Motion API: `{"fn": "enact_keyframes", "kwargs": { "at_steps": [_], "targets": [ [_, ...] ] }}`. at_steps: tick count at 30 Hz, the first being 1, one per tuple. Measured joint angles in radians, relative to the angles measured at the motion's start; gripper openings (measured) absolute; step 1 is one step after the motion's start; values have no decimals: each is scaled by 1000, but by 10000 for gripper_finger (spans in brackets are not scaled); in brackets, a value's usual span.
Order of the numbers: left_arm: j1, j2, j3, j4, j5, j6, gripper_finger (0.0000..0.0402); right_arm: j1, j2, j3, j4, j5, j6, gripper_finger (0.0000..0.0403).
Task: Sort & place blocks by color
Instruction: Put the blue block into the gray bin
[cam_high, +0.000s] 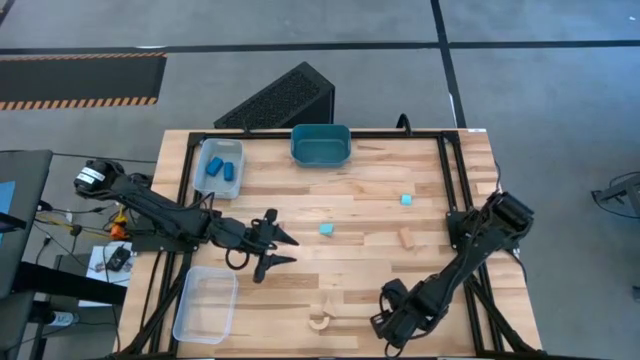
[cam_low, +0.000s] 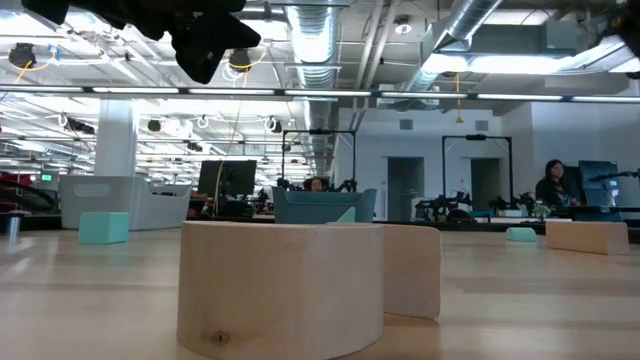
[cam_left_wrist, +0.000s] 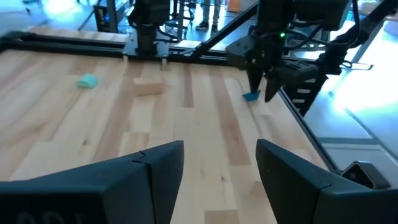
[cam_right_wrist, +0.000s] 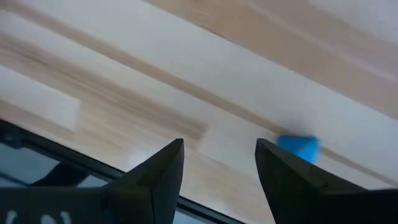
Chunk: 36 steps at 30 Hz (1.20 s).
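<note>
Two darker blue blocks (cam_high: 221, 168) lie in a tray; cyan (cam_high: 326, 229), tan (cam_high: 407, 237) and arch (cam_high: 320, 321) blocks lie scattered.

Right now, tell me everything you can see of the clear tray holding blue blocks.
The clear tray is a see-through plastic rectangle with rounded corners, flat on the wooden table at its far left corner, just left of the teal tub. Inside lie darker blue blocks, close together near the middle. No fingers touch it; the left gripper sits nearer mid-table.
</note>
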Motion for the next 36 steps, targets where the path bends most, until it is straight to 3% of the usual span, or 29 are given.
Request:
{"fn": "enact_keyframes", "kwargs": {
  "at_steps": [7, 13, 22, 27, 36],
  "targets": [
    [1, 0, 0, -8, -46, 78, 190, 13, 9, 12, -58, -126, 22, 221],
    [2, 0, 0, -11, -47, 88, 190, 28, 10, -26, -81, -141, 75, 221],
    [2, 0, 0, -16, -54, 77, 190, 23, 9, -109, 35, -158, 46, 214],
    [3, 0, 0, -23, -55, 50, 190, 29, 10, -128, 25, -181, 47, 177],
    [3, 1, 10, -32, -81, 19, 190, 40, 7, -129, 14, -188, 10, 71]
  ]
}}
